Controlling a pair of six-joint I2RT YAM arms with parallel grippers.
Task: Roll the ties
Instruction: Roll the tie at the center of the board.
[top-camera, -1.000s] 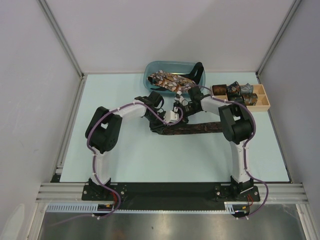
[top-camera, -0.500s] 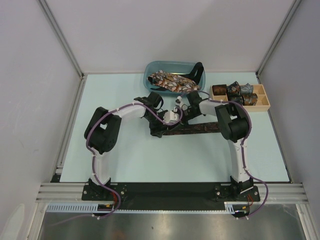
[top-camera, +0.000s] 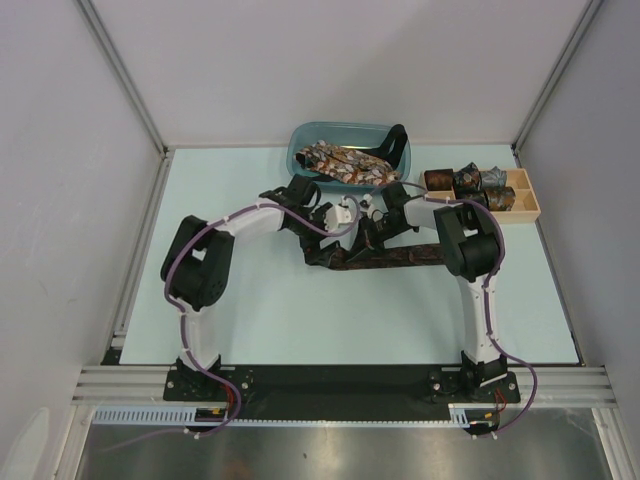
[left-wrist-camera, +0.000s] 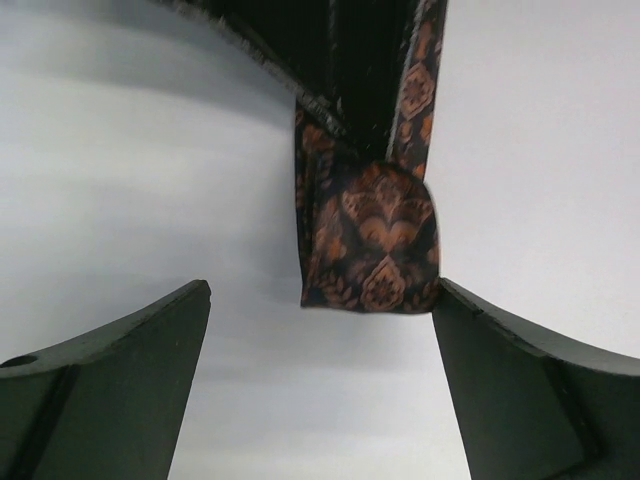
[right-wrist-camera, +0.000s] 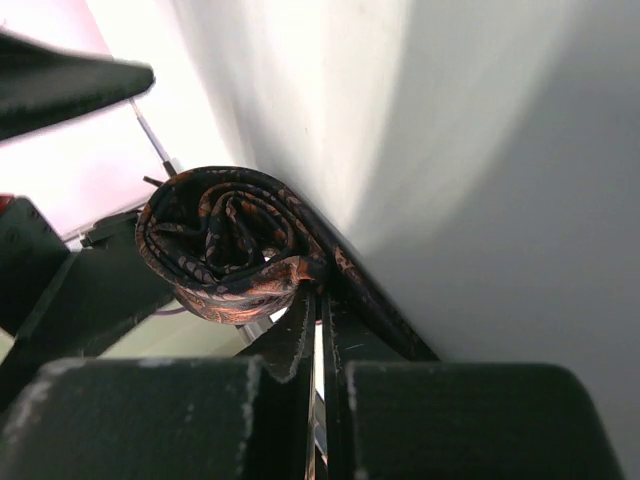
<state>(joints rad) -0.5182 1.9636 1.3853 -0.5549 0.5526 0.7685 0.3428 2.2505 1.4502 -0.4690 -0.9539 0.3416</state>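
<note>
Now my right gripper (right-wrist-camera: 315, 300) is pinched shut on the tie (top-camera: 395, 257) at its loose coil (right-wrist-camera: 225, 245), mid-table (top-camera: 250, 300), tail running toward 3 o'clock. My left gripper (left-wrist-camera: 322, 290) gapes wide, touching nothing. On one thin pinch, I judge the coil may spring open or slip out.

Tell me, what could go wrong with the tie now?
1. The right gripper pinches only the edge of the coil. Its loops look loose, so it might unwind.
2. The left gripper is open and holds nothing, so the rest of the tie lies free and may twist or drag.
3. Both grippers sit close together over the tie, so they could bump.
</note>
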